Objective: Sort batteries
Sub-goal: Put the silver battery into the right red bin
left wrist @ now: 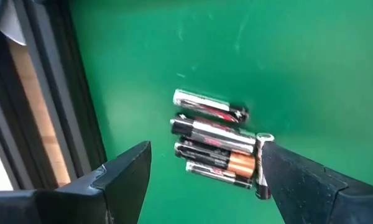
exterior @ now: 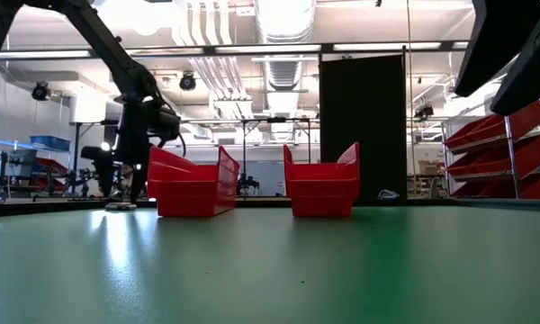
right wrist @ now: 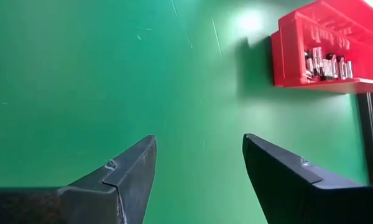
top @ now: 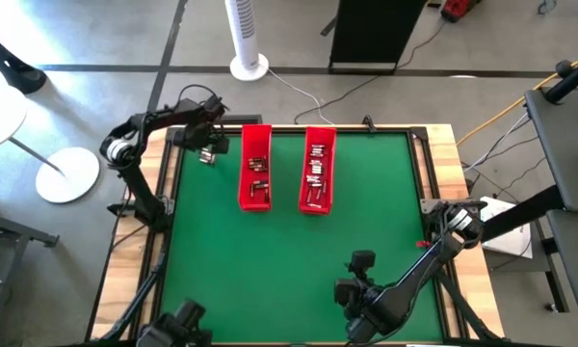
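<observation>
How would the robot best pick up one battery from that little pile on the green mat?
Probably the outermost battery, across its middle, coming straight down. It lies flat at the pile's edge, and the open left hand already hangs over the pile.

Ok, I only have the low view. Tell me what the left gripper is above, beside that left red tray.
Observer: The left gripper is open over a small cluster of batteries lying on the green mat.
Operator: Count them.
Observer: Five batteries, four roughly side by side and one across their ends; none is between the fingers.
Operator: Now give me the trays' contents.
Observer: Both hold batteries: the left red tray only a few, the right red tray clearly more.
Operator: Report the right gripper.
Observer: The right gripper is open over bare mat at the near edge, holding nothing.
</observation>
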Controlling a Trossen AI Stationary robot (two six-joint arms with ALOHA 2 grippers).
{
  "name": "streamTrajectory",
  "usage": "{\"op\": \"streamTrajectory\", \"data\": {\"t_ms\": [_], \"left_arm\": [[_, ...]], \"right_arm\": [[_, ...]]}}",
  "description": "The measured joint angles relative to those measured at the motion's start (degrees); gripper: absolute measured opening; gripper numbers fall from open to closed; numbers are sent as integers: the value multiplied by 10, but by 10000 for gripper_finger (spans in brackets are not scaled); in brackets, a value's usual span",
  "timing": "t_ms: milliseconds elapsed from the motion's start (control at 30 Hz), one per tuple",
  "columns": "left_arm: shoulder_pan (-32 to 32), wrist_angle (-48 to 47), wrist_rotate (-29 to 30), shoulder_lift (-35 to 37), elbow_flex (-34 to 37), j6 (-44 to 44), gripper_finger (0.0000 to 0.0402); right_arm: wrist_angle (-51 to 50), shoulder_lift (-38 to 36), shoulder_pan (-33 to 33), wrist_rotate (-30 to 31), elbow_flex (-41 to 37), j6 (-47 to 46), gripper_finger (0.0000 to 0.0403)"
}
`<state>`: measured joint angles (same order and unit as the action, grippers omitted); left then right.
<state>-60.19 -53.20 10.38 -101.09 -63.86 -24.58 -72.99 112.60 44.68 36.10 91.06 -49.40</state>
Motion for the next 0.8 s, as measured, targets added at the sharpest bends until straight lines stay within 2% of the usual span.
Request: {"op": "streamTrajectory", "data": {"t_ms": [600,800], "left_arm": [[1,-52,6,-61,-52,-12,279],[7,-38,-12,-74,-64,17,279]], "right_arm": [[0,0,17,0,-23,-59,233],[0,0,18,0,-24,-61,233]]}}
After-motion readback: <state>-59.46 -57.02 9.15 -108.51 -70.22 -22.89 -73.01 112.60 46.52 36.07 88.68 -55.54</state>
